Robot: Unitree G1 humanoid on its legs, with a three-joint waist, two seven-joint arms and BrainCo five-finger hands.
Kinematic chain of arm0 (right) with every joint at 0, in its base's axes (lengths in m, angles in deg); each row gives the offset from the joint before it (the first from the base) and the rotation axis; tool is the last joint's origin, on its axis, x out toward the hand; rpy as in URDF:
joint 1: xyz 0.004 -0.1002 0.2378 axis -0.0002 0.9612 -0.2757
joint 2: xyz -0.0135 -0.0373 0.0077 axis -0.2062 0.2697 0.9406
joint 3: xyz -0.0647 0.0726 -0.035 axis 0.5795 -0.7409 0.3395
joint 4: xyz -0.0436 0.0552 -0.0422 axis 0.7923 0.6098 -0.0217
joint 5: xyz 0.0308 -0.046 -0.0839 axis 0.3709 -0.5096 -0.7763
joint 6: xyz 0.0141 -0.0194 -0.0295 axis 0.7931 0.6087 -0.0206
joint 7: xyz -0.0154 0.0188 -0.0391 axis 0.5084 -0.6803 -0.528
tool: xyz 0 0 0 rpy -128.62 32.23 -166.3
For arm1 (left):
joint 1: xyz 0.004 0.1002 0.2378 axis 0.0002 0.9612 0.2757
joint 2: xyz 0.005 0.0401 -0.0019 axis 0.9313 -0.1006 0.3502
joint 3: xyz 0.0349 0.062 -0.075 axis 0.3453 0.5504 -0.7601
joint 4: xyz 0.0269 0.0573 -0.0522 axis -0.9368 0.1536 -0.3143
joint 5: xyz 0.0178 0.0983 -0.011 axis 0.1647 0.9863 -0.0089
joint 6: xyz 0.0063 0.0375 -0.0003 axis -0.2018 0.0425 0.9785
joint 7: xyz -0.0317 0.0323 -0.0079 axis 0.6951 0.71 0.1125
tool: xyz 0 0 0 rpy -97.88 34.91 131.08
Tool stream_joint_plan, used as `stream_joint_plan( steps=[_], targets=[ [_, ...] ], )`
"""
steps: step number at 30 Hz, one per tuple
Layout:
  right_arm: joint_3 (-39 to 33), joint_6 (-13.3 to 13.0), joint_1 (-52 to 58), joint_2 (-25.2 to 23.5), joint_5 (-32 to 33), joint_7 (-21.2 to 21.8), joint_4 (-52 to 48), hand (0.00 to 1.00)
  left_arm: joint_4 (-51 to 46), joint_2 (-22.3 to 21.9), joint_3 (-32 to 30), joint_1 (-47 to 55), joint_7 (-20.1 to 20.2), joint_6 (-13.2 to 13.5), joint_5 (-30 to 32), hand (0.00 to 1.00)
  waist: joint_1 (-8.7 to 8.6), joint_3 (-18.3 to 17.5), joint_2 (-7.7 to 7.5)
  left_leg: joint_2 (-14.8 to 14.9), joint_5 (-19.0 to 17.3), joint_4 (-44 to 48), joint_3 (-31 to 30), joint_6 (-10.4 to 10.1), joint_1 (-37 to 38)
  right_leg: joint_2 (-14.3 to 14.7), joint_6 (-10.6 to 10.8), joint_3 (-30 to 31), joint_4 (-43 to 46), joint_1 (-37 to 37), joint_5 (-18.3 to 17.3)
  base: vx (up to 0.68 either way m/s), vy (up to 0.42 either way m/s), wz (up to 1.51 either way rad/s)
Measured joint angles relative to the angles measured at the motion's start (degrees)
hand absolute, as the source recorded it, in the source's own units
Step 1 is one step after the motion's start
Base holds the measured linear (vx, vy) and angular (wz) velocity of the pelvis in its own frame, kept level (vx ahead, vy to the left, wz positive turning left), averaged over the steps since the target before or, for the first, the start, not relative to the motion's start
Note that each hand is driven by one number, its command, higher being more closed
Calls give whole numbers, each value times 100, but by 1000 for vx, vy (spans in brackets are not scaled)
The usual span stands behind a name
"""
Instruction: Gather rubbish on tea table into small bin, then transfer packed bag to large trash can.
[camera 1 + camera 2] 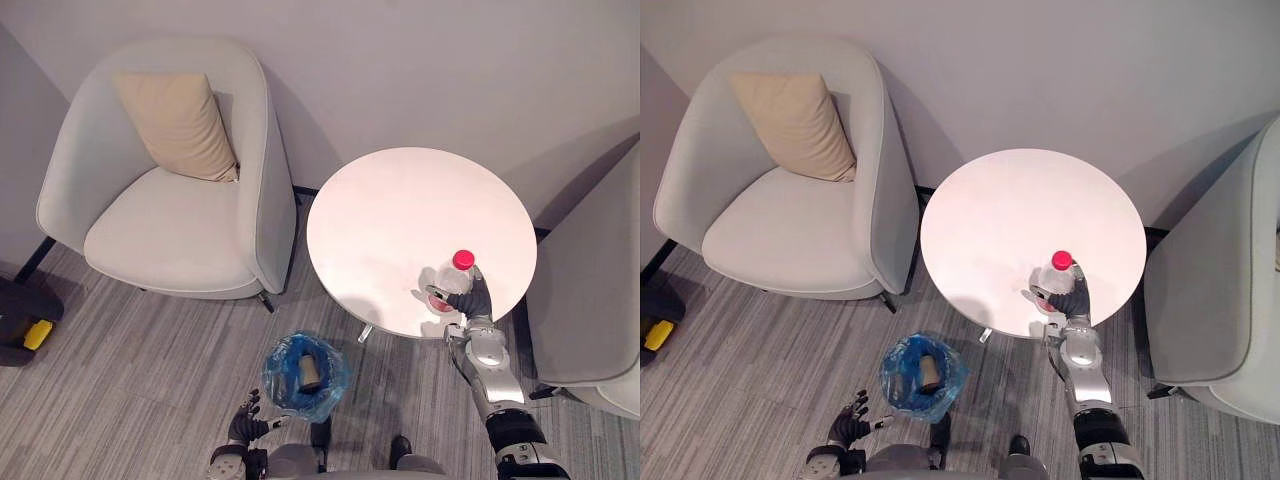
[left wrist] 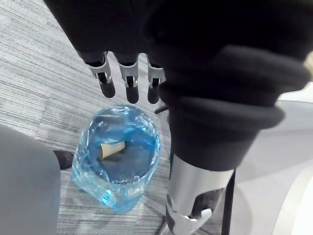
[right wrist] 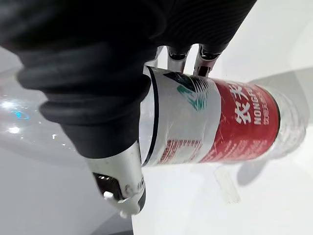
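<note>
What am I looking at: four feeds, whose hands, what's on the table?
A two-armed humanoid robot tidying rubbish. The two wide pictures come from its head, looking down; the two close-ups from cameras on its wrists. On the round tea table is a plastic bottle with a red cap; the right hand is starting to close round it. The left hand hangs open near the small bin on the floor, lined with a blue bag, a brown cardboard piece inside.

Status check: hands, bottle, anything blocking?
Right hand starting to close around red-capped bottle, upright on tea table. Left hand open, low beside blue-lined small bin. No obstacle seen between bottle and bin.
</note>
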Motion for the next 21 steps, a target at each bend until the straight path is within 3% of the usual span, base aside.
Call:
stream_joint_plan(
  steps=[13,21],
  targets=[
    [180,-2,-88,-25,37,93,-15,100,-150,-3,29,1,3,-2,0,0,124,35,5,-7,21,1,-150,1,-56,-2,-13,-119,0,40,-13,6,-10,6],
    [203,-32,501,-136,36,180,-1355,100,-155,-4,30,0,8,-8,11,0,112,33,0,45,18,1,-31,-1,42,1,-12,18,21,83,-13,-21,-13,-7]
  ],
)
